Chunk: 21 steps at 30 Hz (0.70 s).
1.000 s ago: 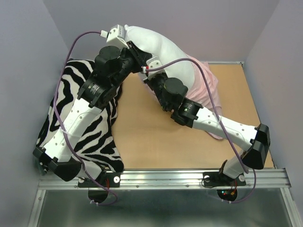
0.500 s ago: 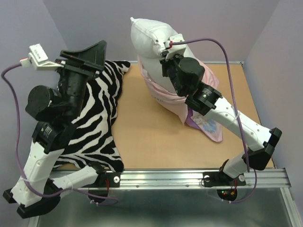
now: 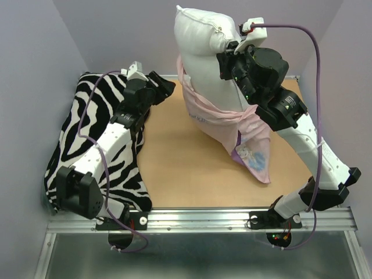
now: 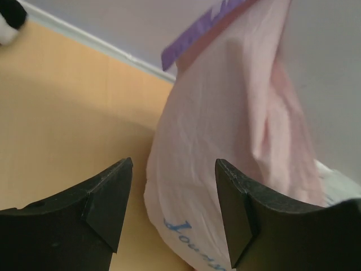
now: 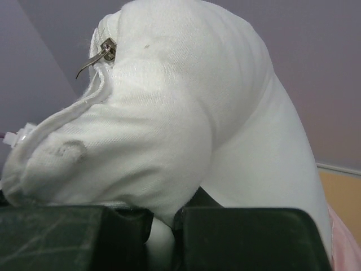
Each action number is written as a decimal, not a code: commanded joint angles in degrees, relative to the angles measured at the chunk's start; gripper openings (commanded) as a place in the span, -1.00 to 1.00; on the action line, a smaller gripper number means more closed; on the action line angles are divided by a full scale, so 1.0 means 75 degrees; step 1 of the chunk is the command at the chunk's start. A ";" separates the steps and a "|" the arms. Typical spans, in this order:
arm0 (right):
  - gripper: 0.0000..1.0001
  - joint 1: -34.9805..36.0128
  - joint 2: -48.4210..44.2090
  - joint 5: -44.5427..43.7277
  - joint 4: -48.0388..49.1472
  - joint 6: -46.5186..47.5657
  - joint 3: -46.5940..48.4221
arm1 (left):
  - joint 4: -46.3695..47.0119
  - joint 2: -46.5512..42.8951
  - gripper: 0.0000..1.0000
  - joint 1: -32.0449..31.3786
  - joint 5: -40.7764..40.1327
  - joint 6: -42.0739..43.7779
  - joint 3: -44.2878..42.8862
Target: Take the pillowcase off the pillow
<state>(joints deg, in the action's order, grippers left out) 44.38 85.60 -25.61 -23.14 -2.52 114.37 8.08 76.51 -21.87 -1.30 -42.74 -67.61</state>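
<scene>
The white pillow (image 3: pixel 203 43) is held upright in the air at the back of the table. My right gripper (image 3: pixel 228 58) is shut on its upper part (image 5: pixel 163 147), pinching white fabric near a zipper pull (image 5: pixel 104 52). The pillowcase (image 3: pixel 232 128), pale pink side out with a purple printed corner, hangs bunched round the pillow's lower half down to the table. My left gripper (image 3: pixel 164 87) is open and empty, well above the table to the left of the pillowcase; the pink pillowcase (image 4: pixel 225 141) shows between and beyond the fingers (image 4: pixel 110 197).
A black-and-white zebra-striped cushion (image 3: pixel 96 157) lies along the table's left side under my left arm. The wooden table (image 3: pixel 174 163) has purple walls on three sides and a metal rail (image 3: pixel 197 220) at the near edge.
My right gripper has lifted the pillow higher and to the right, and more white pillow shows above the case. My left arm has swung down from high at the left to well above the table, left of the pillowcase.
</scene>
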 commanded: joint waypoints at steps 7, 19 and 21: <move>-0.99 0.0083 -0.0609 0.0098 0.0319 -0.0284 0.0935 | 0.3047 0.0475 0.39 0.0150 0.2119 -0.0711 -0.0186; -0.99 0.0083 -0.0515 -0.0066 0.0050 -0.0307 0.1392 | 0.3902 0.0027 0.33 0.0314 0.2362 -0.1004 0.0614; -0.99 0.0094 -0.0492 -0.0043 0.0061 -0.0320 0.1380 | 0.4067 0.0169 0.34 0.0302 0.2481 -0.1121 0.0589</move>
<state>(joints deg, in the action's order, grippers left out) 44.71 84.03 -25.54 -31.03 -3.97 118.69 31.27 77.12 -19.59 13.23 -50.11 -60.80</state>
